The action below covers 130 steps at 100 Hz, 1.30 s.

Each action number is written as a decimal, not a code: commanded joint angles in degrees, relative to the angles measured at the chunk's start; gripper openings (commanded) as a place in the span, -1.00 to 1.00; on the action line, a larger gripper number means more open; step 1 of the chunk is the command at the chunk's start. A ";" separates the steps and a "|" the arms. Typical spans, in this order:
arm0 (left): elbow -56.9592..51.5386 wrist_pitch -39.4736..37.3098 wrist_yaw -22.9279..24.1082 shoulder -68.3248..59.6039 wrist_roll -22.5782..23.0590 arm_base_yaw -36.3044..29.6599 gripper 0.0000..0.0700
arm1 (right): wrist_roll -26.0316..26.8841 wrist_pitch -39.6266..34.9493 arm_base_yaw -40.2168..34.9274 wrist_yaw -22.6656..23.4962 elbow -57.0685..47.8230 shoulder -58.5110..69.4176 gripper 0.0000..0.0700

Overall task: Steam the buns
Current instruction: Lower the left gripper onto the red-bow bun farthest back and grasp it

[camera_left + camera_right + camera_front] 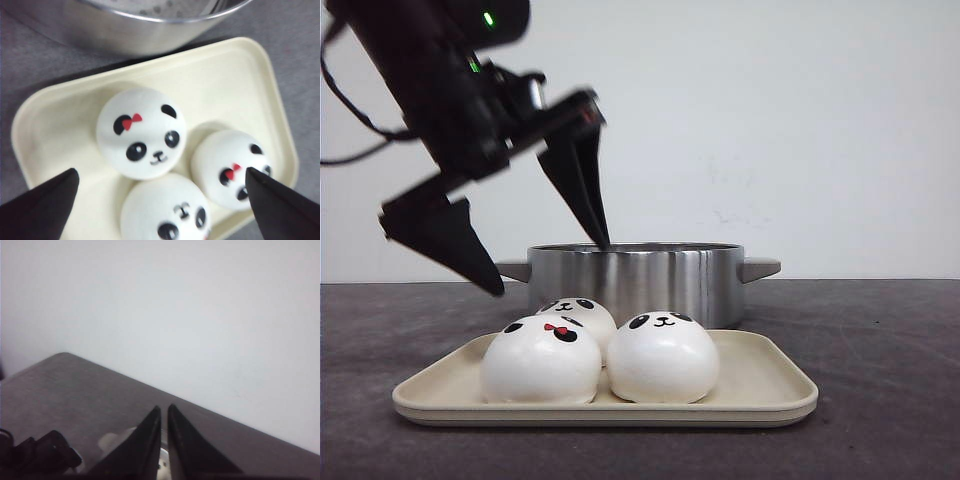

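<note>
Three white panda buns lie close together on a cream tray (760,390). In the front view, one with a red bow (540,362) is front left, one (662,357) front right, and one (580,314) behind them. My left gripper (545,262) is open and empty, hovering above the tray's left side, its fingers spread wide and touching nothing. In the left wrist view, the gripper (161,172) looks down on the buns (141,132), (231,167), (167,210) on the tray (60,125); two show red bows. My right gripper (164,407) is nearly shut and aimed at the wall.
A steel pot (635,275) with side handles stands just behind the tray; it also shows in the left wrist view (125,30). The table (880,340) is dark grey, with a white wall behind. The right arm is out of the front view.
</note>
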State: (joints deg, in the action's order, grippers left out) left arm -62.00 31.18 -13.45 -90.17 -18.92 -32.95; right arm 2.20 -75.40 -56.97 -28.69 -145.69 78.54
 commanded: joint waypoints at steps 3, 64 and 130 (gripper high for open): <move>-1.29 -2.27 0.72 -2.38 -0.28 -0.96 0.90 | 0.61 -1.27 -0.66 -0.90 -1.42 0.66 -0.95; -1.29 -5.07 6.67 -9.40 -1.70 -2.80 0.90 | 4.66 -4.87 -0.66 -1.40 -1.42 0.39 -0.95; -1.29 -5.22 9.27 -10.80 -1.70 -2.73 -0.03 | 6.14 -5.66 -0.66 -1.38 -1.42 0.39 -0.95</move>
State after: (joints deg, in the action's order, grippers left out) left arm -62.19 26.35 -4.40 -99.50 -20.53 -35.27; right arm 7.09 -77.23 -56.97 -30.00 -145.67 78.35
